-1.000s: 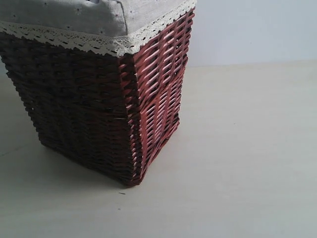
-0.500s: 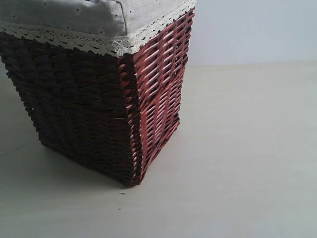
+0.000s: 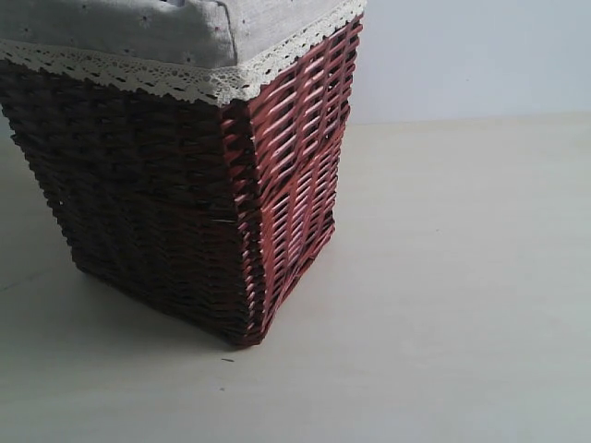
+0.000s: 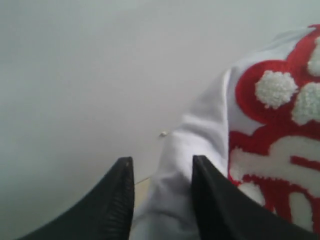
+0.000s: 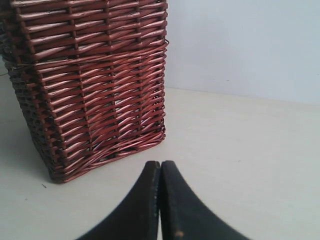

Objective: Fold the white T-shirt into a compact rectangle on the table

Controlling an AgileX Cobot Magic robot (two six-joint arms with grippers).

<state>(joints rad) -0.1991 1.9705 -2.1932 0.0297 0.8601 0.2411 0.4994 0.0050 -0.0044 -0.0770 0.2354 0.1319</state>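
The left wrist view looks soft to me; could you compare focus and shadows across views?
Left wrist view: hazy, white T-shirt and left claw blurred. Exterior view: basket sharp, soft shadow on the table. Right wrist view: basket crisp, right claw soft-edged.

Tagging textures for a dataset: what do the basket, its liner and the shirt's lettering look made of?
The basket looks like woven wicker or rattan, reddish-brown, slightly glossy, with interlaced strands. Its liner seems matte grey-beige cloth, perhaps linen or cotton, edged with white lace. On the white T-shirt, the lettering is fuzzy white tufts, probably chenille, bordered in red.
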